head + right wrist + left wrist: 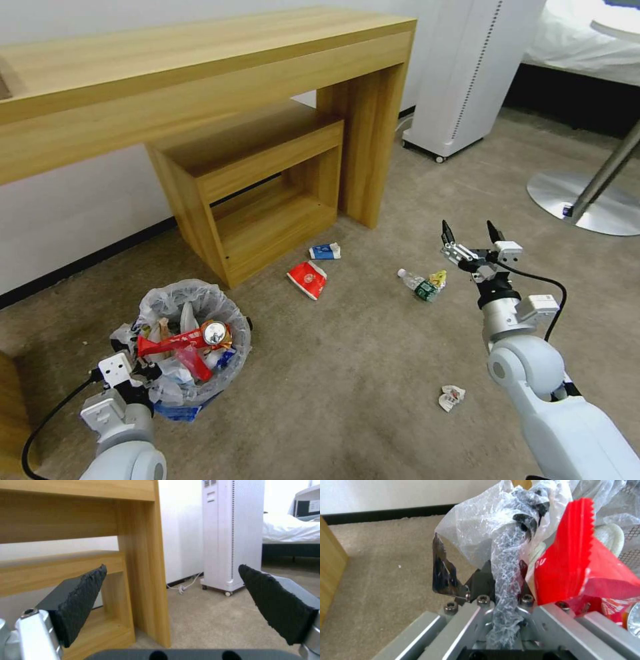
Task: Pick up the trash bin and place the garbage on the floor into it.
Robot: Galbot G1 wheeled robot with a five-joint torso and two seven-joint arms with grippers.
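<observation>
The trash bin (235, 320), lined with crinkly clear plastic, stands low at my left on the beige floor (347, 373). It holds a red wrapper (175, 343), a small can (215, 332) and white litter. My left gripper (135, 369) is shut on its bag-covered rim (506, 562), one finger (444, 572) outside the bag. Garbage lies on the carpet: a red cup (308, 279), a blue-white carton (325, 251), a clear bottle (417, 284) beside a yellow wrapper (438, 277), and a crumpled tissue (451, 397). My right gripper (470, 233) hovers open, just right of the bottle, with nothing between its pads (83, 597).
A long wooden desk (200, 80) runs along the wall with a low wooden shelf unit (260, 193) under it. A white wheeled tower appliance (467, 73) stands behind, a round metal table base (577, 193) to the right, a bed (587, 40) beyond. Open carpet lies between my arms.
</observation>
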